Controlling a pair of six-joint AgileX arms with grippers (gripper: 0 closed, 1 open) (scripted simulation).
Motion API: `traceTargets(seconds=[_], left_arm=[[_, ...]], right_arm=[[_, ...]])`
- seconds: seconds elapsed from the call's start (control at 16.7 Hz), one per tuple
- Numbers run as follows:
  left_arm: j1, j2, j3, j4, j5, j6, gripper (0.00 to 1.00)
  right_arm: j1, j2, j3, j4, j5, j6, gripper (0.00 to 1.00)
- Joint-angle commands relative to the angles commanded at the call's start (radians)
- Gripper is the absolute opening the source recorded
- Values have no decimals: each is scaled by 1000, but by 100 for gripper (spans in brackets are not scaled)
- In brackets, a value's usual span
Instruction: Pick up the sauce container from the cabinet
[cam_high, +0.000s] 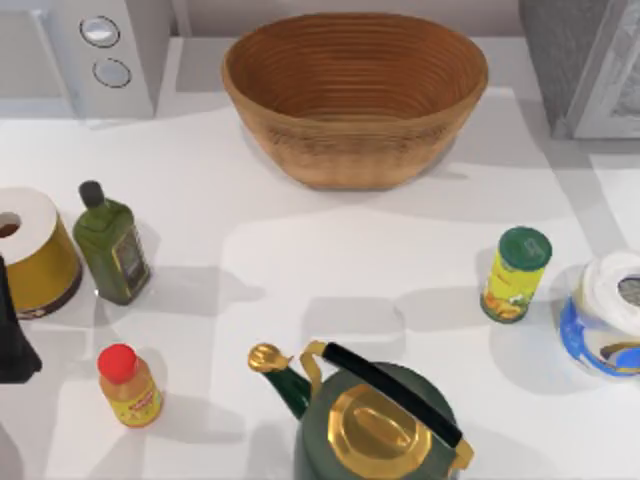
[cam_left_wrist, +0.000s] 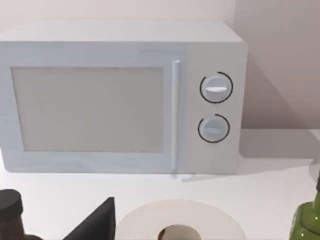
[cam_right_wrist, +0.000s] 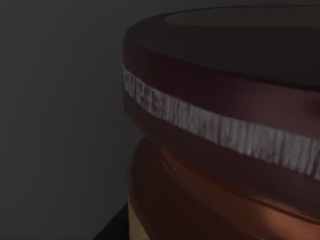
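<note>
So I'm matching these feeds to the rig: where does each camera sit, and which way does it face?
Top view: above the table, looking down on basket, kettle and green-lidded can; dark part of the left arm at the left edge.
Left wrist view: low, facing the microwave; a dark own part at the bottom edge.
Right wrist view: dim, close against the sauce container.
Shared: the top and left wrist views both show the microwave, paper roll and olive oil bottle.

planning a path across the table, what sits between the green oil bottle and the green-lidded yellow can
In the top view, nothing stands between the green oil bottle and the green-lidded yellow can: that stretch of white table is bare. The wicker basket sits behind it, the green kettle in front.
</note>
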Motion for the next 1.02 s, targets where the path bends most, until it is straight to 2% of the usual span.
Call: traceTargets(seconds=[0.42,1.02], left_arm=[[0,0,0,0,0,0,100],[0,0,0,0,0,0,100]], right_arm=[[0,0,0,0,0,0,2],[3,-3,-1,-2,0,2,0]])
